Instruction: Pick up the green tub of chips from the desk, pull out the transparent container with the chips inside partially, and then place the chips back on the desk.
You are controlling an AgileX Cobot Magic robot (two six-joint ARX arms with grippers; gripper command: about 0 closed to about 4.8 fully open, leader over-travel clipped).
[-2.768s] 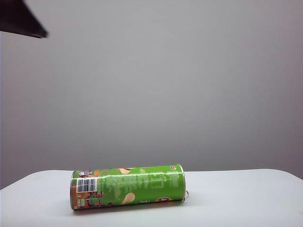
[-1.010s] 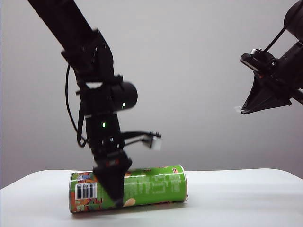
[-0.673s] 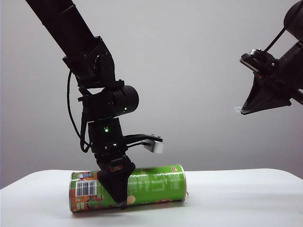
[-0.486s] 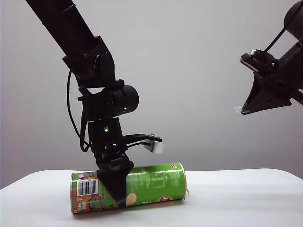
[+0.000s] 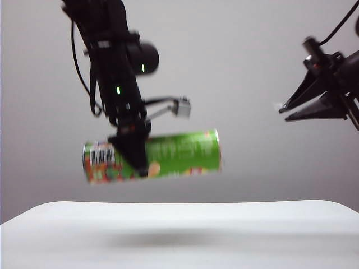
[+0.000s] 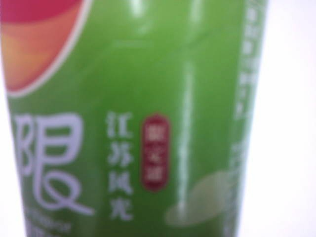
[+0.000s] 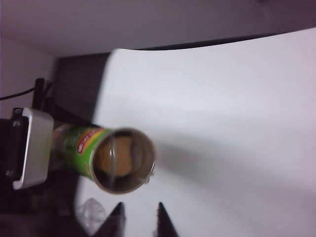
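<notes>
Exterior view: the long bright green cylindrical chip can (image 5: 152, 155) hangs lying level in mid-air, well clear of the wide white flat desk (image 5: 252, 230), with only its soft shadow below and open room on every side. The left gripper (image 5: 136, 158) comes down from above and is clamped around the can just beside its white barcode patch. The right gripper (image 5: 286, 112) hovers high at the right, well apart from the can's open end, its two dark fingers standing a little apart and holding nothing.

Half a second earlier the can still lay on the desk inside the left jaws; it has since been lifted, and the right fingers, pressed together then, have parted.

Left wrist view shows the can's label (image 6: 133, 118) close up: white Chinese characters on green, a small dark red oval logo and an orange-red graphic, too blurred to read surely. Right wrist view looks into the can's mouth (image 7: 121, 160), where something yellow-tan, probably the chips, sits inside.
</notes>
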